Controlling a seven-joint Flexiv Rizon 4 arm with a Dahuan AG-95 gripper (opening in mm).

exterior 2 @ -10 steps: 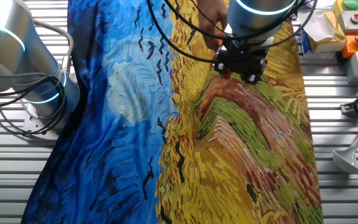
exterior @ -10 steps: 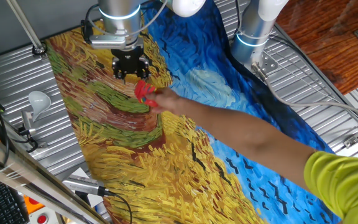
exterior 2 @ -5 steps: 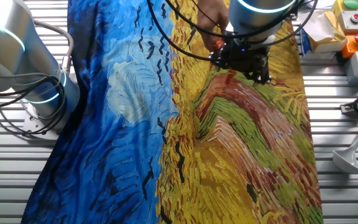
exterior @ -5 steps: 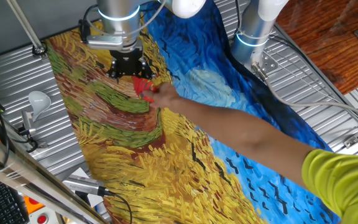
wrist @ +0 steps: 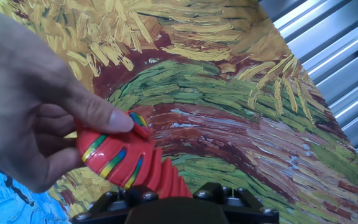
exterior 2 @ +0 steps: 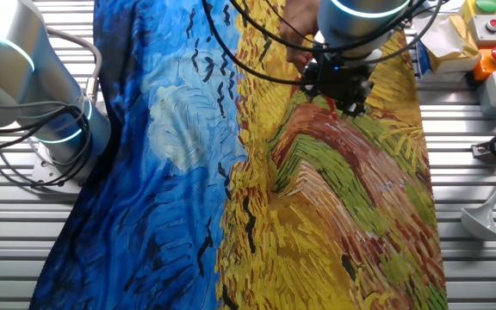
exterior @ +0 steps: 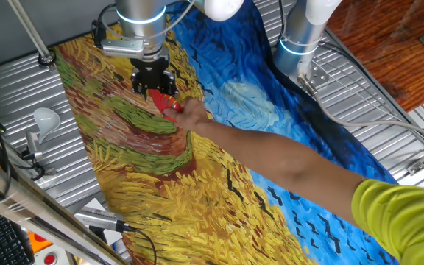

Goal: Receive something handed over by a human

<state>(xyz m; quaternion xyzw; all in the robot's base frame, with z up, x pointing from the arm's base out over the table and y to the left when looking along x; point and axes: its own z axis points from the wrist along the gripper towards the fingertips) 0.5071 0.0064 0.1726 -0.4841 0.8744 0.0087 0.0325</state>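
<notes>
The something is a bright red ribbed oval object [wrist: 127, 163] with yellow, green and blue stripes. The human's hand [wrist: 36, 106] pinches its far end, and a bare forearm with a yellow-green sleeve [exterior: 396, 221] reaches in from the right. The object's narrow near end runs down between the black fingers of my gripper [wrist: 171, 194] and leaves open space beside it in the gap. The fingertips are hidden, so their grip cannot be judged. In one fixed view the gripper [exterior: 153, 87] hangs just over the red object [exterior: 166, 107]. In the other fixed view only a red sliver [exterior 2: 329, 104] shows below the gripper [exterior 2: 336, 86].
A painted cloth [exterior: 160, 169] in yellow, green and blue covers the table. A second white-and-silver arm [exterior: 304, 29] stands at the back. A white scoop-like tool [exterior: 43, 121] lies at the left edge, and button boxes [exterior 2: 493, 34] lie at the cloth's side.
The human's hand has brought the red object up and left until its end sits between my fingers. My gripper has shifted only slightly and stays at about the same height.
</notes>
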